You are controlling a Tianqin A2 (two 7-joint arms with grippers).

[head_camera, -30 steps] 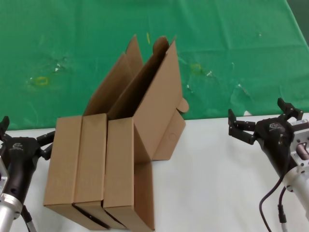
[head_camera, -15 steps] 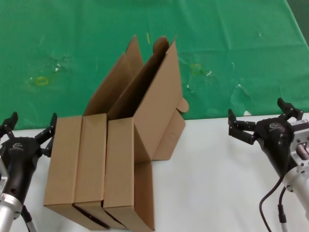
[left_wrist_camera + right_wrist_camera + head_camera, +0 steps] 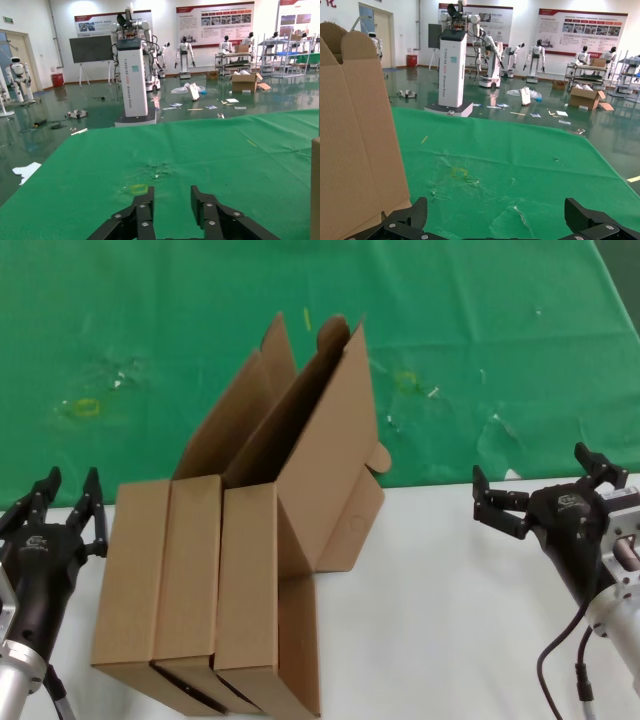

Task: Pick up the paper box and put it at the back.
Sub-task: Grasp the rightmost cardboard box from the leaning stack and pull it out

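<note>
1. Left gripper [image 3: 68,490]: fingers narrowly apart, empty, just beside the leftmost paper box [image 3: 133,575].
2. Right gripper [image 3: 545,483]: spread wide, empty, well apart from the boxes.
3. Boxes on white counter [image 3: 430,610], long axes toward the green cloth [image 3: 150,330] behind; left arm nearer.

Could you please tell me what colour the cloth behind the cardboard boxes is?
The wrinkled cloth surface is green with faint yellowish marks, clearest in the head view.
</note>
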